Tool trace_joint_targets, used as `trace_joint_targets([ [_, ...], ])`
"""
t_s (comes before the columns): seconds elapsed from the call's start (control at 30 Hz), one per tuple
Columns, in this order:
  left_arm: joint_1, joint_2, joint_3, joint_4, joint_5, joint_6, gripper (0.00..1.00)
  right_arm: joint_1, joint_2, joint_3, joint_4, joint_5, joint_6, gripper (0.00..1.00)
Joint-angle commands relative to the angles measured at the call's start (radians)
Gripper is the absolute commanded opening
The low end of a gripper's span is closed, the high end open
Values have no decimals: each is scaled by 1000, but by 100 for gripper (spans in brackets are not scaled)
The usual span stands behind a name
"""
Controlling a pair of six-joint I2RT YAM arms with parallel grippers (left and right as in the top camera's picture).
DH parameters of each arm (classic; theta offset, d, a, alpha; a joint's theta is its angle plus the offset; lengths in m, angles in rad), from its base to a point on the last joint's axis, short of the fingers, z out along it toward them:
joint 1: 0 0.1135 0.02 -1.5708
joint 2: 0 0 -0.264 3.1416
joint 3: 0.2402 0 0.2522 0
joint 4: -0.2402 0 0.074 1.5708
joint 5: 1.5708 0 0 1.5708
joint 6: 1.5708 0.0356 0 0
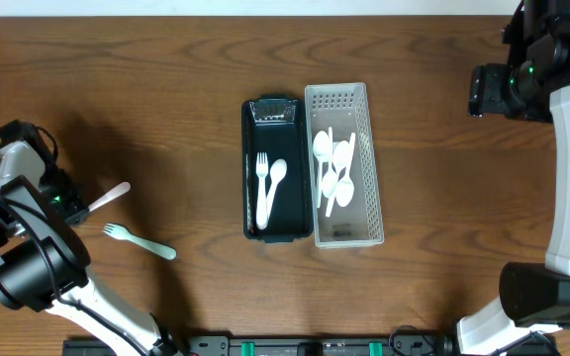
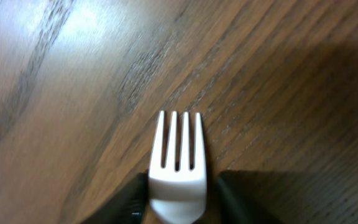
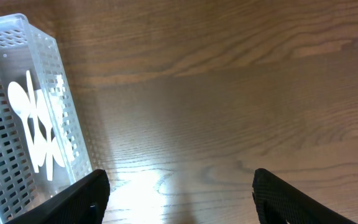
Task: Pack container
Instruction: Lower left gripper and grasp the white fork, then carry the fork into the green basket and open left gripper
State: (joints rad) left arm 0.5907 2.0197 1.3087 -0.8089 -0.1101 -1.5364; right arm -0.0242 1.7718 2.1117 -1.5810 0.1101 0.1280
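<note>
Overhead, the left end effector (image 1: 75,203) sits low over the bench (image 1: 166,89), its arm folded back close to the robot's base and its wrist turned so that a white fork (image 1: 109,197) sticks out ahead of it. The container (image 1: 247,178) lies well ahead in that direction, with a fork and a spoon already inside and a basket (image 1: 372,158) of spoons (image 1: 332,168) right against its far side. A green fork (image 1: 139,240) lies just beside the end effector on the base side, and a sloppy lift or swing would likely clip it and skid it away. In the left wrist view the fingers (image 2: 238,198) are drawn in on the white fork just behind its head, one by each edge but not yet touching, with the tines pointing away from the container. The hold will be on thin, smooth plastic edges, so the fork may pivot, droop or pop free in transit. The leading handle could also catch the container's rim if they come in too low. In the right wrist view the right end effector (image 3: 179,202) stands wide open over bare bench and grips nothing, with the basket off to its left. Its main hazard is meeting the other arm if both reach for the container.
</note>
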Motion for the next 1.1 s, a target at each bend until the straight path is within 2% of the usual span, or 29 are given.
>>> trace_joint_targets([
  [0.0, 15, 94, -69, -27, 20, 17, 33, -3, 1, -1, -3, 13, -10, 77],
  [0.07, 15, 94, -69, -27, 20, 18, 33, -3, 1, -1, -5, 14, -10, 77],
  [0.17, 15, 94, -69, -31, 21, 18, 24, -3, 1, -1, -5, 14, -10, 77],
  [0.27, 15, 94, -69, -45, 34, 22, 23, -3, 1, -1, -5, 14, -10, 77],
  [0.43, 15, 93, -69, -53, 70, 115, 13, -3, 1, -1, 0, 14, -10, 77],
  [0.57, 15, 85, -62, -53, 129, 160, 10, -3, 1, -1, 2, 14, -10, 77],
  [0.8, -12, -34, -2, -53, 151, 342, 6, -3, 1, -1, 8, 14, -10, 77],
  [0.93, -63, -190, 23, -50, 152, 444, 6, -3, 1, -1, 18, 14, -10, 77],
  [1.07, -156, -362, 72, -57, 153, 631, 6, -3, 1, -1, 22, 14, -10, 77],
])
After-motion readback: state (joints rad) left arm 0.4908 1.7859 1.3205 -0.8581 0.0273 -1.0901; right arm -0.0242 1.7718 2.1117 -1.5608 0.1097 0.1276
